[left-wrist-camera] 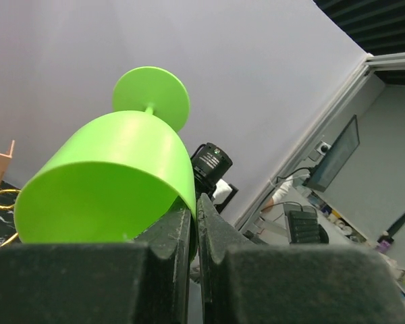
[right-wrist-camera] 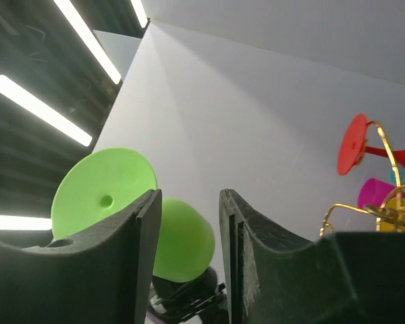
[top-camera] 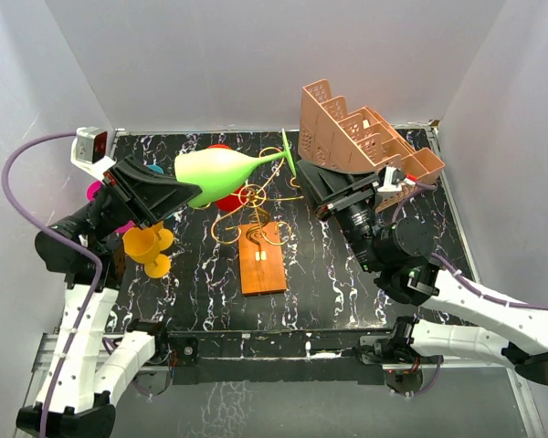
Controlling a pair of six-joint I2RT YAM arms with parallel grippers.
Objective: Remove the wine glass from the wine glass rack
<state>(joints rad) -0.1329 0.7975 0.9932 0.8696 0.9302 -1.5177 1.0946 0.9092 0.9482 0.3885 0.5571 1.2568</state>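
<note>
A lime green wine glass point(top-camera: 221, 172) is held on its side in the air above the table, foot toward the right. My left gripper point(top-camera: 184, 193) is shut on its bowl rim; in the left wrist view the rim point(left-wrist-camera: 186, 177) is pinched between the fingers. The gold wire rack point(top-camera: 254, 197) on its orange base point(top-camera: 261, 257) stands below the glass, apart from it. My right gripper point(top-camera: 312, 181) is open and empty next to the glass foot; its wrist view shows the green foot point(right-wrist-camera: 101, 192) behind the left finger. Red, pink and teal glasses show around the rack.
A salmon-pink stepped lattice crate point(top-camera: 361, 132) stands at the back right behind my right arm. A yellow wine glass point(top-camera: 149, 248) sits at the left below my left gripper. A red glass point(right-wrist-camera: 355, 144) hangs on the rack. White walls enclose the black marbled table point(top-camera: 329, 283).
</note>
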